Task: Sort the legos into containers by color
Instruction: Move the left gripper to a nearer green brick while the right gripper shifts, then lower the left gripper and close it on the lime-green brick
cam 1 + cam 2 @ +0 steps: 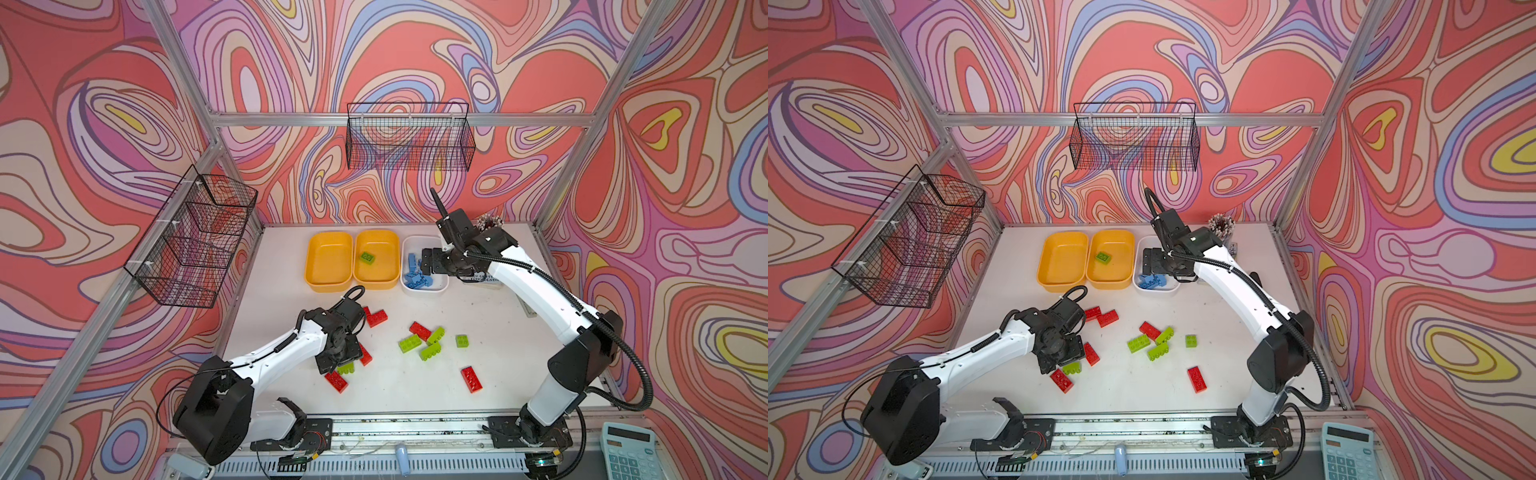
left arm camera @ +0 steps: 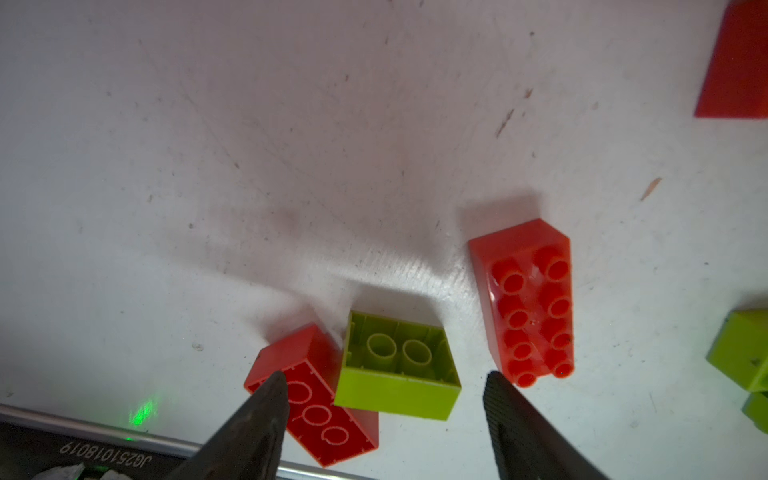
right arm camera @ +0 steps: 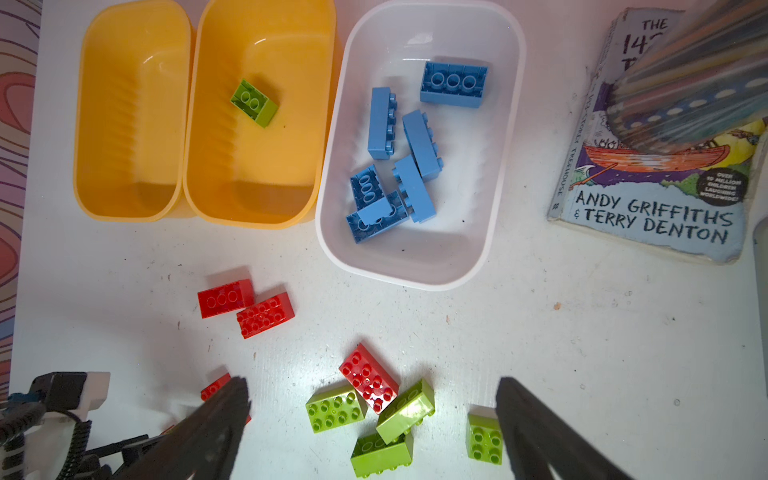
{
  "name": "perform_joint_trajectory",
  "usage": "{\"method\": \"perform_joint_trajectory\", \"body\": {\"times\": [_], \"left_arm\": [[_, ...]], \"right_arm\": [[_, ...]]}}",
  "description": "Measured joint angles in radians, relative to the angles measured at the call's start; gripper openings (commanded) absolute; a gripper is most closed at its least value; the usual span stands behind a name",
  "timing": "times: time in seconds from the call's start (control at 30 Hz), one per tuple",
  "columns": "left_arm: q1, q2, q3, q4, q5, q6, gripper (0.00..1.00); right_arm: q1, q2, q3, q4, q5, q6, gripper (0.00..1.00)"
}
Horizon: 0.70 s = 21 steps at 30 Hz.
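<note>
Lime brick, hollow side up, sits on the table between the jaws of the left gripper; jaws apart, visible gap on each side, nothing gripped; one finger overlaps an upturned red brick that touches the lime brick; a studs-up red brick lies just beside the other finger.

Right gripper spread wide, empty; it overlaps the white tub in both top views.

White tub holds a heap of blue bricks; middle tub, yellow, holds one green brick; left yellow tub sits rim to rim against it.

Loose on the table: red pair by the left wrist; cluster of one red and three green mid-table; small green just right of it; lone red nearer the front edge.

Book lies beside the white tub.
</note>
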Motion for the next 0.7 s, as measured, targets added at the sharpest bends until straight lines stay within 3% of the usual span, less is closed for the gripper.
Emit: {"method": "perform_joint_trajectory", "body": {"times": [0.7], "left_arm": [[-0.048,0.066,-0.015,0.071,-0.003,-0.008,0.71]], "right_arm": [[0.000,-0.059,-0.093,0.003,0.008,0.003,0.98]]}}
